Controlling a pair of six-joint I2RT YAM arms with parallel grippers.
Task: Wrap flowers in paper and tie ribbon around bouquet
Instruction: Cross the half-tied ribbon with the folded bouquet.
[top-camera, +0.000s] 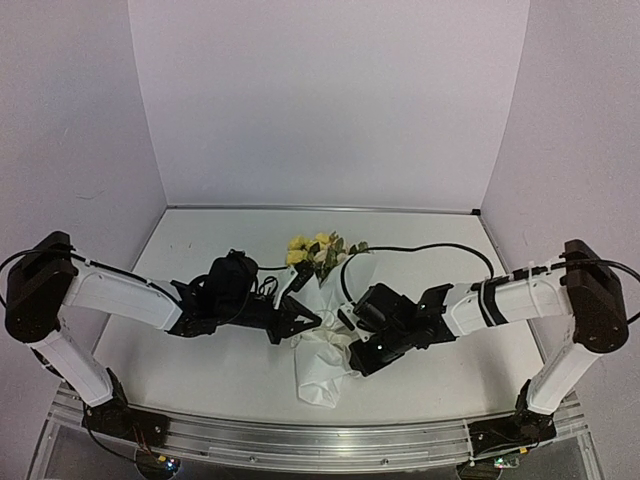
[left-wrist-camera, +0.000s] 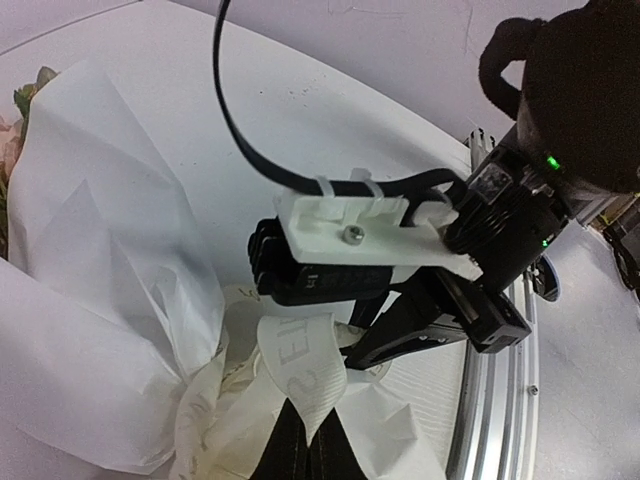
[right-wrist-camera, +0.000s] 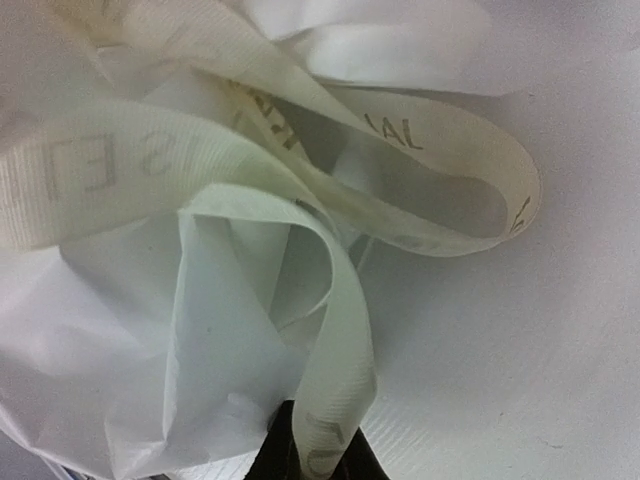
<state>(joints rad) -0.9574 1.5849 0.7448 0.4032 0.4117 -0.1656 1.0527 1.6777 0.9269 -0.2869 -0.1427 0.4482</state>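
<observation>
The bouquet lies along the middle of the table, its flowers (top-camera: 312, 248) pointing to the back and the white paper (top-camera: 322, 368) crumpled toward the front. My left gripper (top-camera: 312, 322) reaches in from the left at the narrow part. In its wrist view the left gripper (left-wrist-camera: 308, 452) is shut on a fold of the lettered ribbon (left-wrist-camera: 310, 365). The right gripper (top-camera: 346, 322) comes in from the right, close to the left one. Its own camera shows the right gripper (right-wrist-camera: 318, 464) shut on a strand of ribbon (right-wrist-camera: 350, 390), with more loops lying on the paper (right-wrist-camera: 200, 340).
A black cable (top-camera: 420, 248) arcs over the table behind the right arm. An aluminium rail (top-camera: 320, 440) runs along the near edge. White walls close in the back and sides. The right arm's black finger (left-wrist-camera: 400, 335) shows just beyond the held ribbon.
</observation>
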